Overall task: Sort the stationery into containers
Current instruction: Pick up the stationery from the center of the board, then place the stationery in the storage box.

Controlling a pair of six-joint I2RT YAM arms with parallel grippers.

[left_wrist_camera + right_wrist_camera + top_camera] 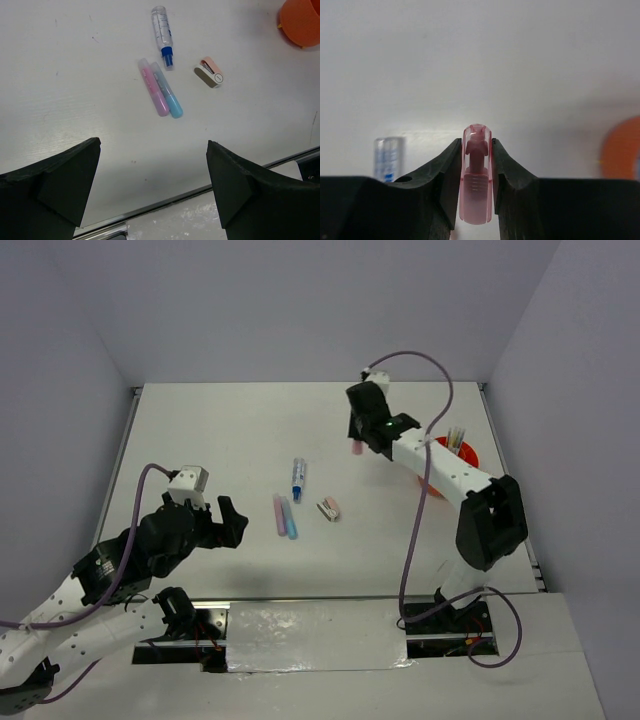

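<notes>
Right claw is closed narrow on a translucent pastel pink plastic marker, pinched across its barrel with the capped end sticking out past the fingertips. The marker hangs roughly upright and off the white tabletop, a hold that looks suited to dropping it end-first into a container. The round bright orange plastic cup sits to this claw's right, near but not under it, partly hidden by the right arm, so the carry across to it looks not yet done. A few thin pale pens stand upright inside the cup, leaning on the rim; which compartment they are in cannot be told, as the dividers are not visible. Left claw is spread wide and holds nothing, hovering over bare tabletop with the loose items ahead of its fingertips. Nearest it, and straight ahead, a pastel pink marker and a pastel blue marker lie side by side, touching. Beyond them lies a clear tube with a dark blue cap. Ahead and to the right is a small pink-and-grey stapler, apart from the markers. The cup is far ahead-right of this claw, at the view's corner. These four pieces lie flat and unsorted, so the job looks partway done.
</notes>
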